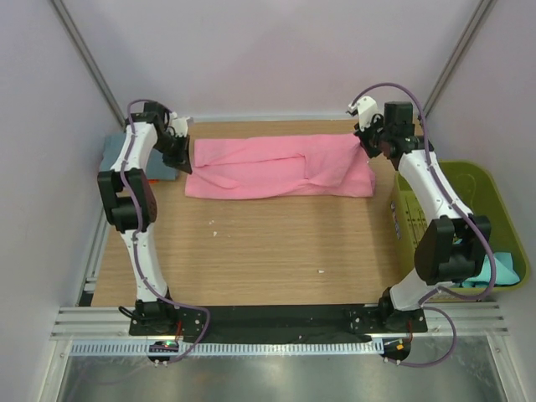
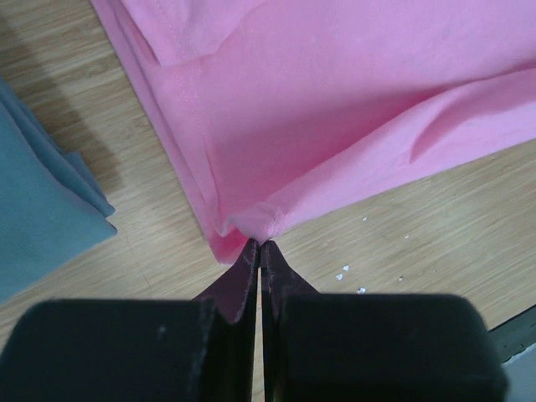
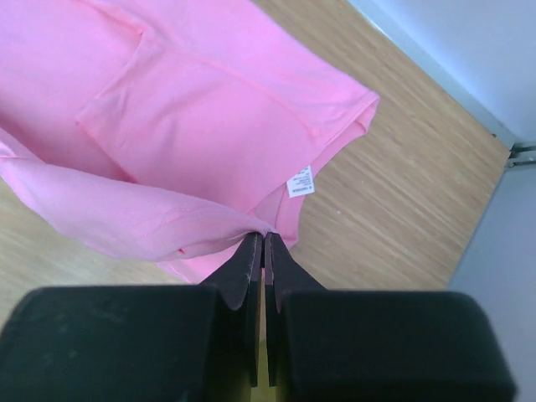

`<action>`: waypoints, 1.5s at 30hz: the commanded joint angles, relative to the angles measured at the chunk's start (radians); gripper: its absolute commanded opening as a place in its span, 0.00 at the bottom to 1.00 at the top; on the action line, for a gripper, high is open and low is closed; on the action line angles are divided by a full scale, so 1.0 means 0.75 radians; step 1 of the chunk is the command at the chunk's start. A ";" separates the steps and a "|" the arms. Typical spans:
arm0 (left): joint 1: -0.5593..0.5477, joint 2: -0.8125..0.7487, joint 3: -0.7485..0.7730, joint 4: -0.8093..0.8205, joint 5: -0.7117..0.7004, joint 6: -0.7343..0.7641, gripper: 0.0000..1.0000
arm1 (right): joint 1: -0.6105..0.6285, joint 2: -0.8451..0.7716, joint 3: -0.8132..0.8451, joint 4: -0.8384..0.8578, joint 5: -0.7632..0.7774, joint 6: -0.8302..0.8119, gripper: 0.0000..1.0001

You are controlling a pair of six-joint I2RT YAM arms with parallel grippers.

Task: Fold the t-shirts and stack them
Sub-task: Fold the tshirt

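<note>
The bright pink t-shirt (image 1: 280,167) lies as a long folded band across the far part of the table. My left gripper (image 1: 179,159) is at its left end. In the left wrist view it (image 2: 259,244) is shut on a corner of the pink shirt (image 2: 335,109). My right gripper (image 1: 369,147) is at the right end. In the right wrist view it (image 3: 265,237) is shut on a folded edge of the pink shirt (image 3: 193,109), lifted high, with a white label (image 3: 301,181) showing. A folded grey-blue shirt (image 1: 115,153) (image 2: 38,218) lies at the far left.
An olive-green basket (image 1: 494,197) stands beyond the table's right edge, with teal cloth (image 1: 496,270) inside. A bit of orange cloth (image 1: 157,177) shows beside the left arm. White walls close the back and sides. Small white crumbs (image 2: 343,273) lie on the wood.
</note>
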 commanded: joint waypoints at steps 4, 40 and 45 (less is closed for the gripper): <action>-0.005 0.067 0.167 0.035 0.031 -0.061 0.00 | -0.023 0.167 0.214 0.138 -0.007 0.066 0.01; -0.124 0.363 0.553 0.213 -0.357 -0.159 0.23 | -0.023 0.959 0.920 0.368 0.191 0.224 0.38; -0.138 0.221 0.543 0.233 -0.452 -0.178 0.41 | -0.023 0.871 0.869 0.374 0.218 0.305 0.51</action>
